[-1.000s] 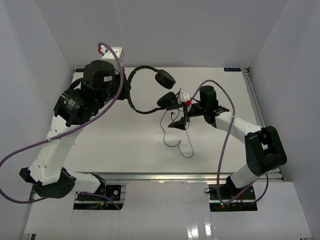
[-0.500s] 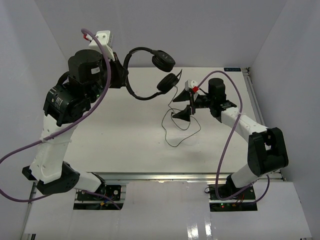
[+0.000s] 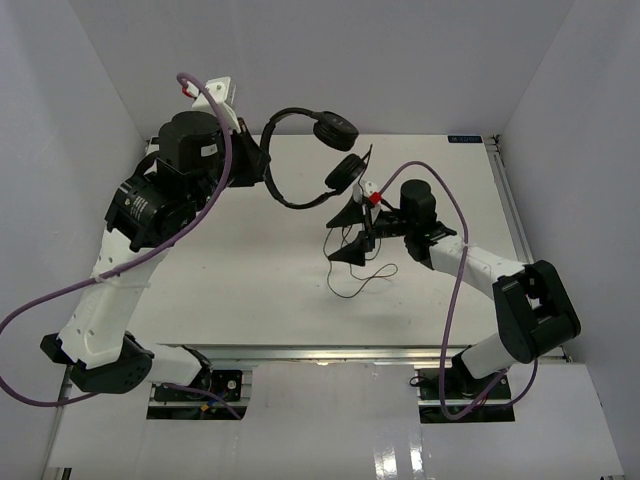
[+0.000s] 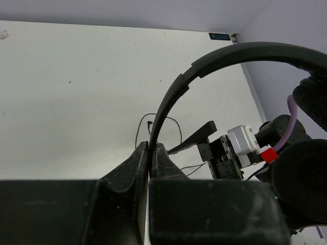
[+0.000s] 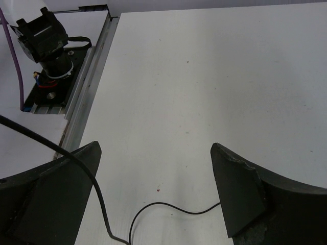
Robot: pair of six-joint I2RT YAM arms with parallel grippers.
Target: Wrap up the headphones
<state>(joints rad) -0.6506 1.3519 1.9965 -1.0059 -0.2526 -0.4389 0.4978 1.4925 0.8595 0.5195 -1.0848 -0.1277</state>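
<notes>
Headphones [image 3: 345, 172]: raised above worktop [image 3: 230, 280], headband pinched in left tool [image 4: 152, 153]; earcups cropped in left wrist view. Cord [image 5: 153, 206]: slack loop on worktop, crossing one finger of wide-spread right tool [image 5: 156, 173]; plug indistinct.

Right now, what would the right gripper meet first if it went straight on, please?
Probably the headphone cord lying just ahead of the right gripper, then the table; depth is unclear.
</notes>
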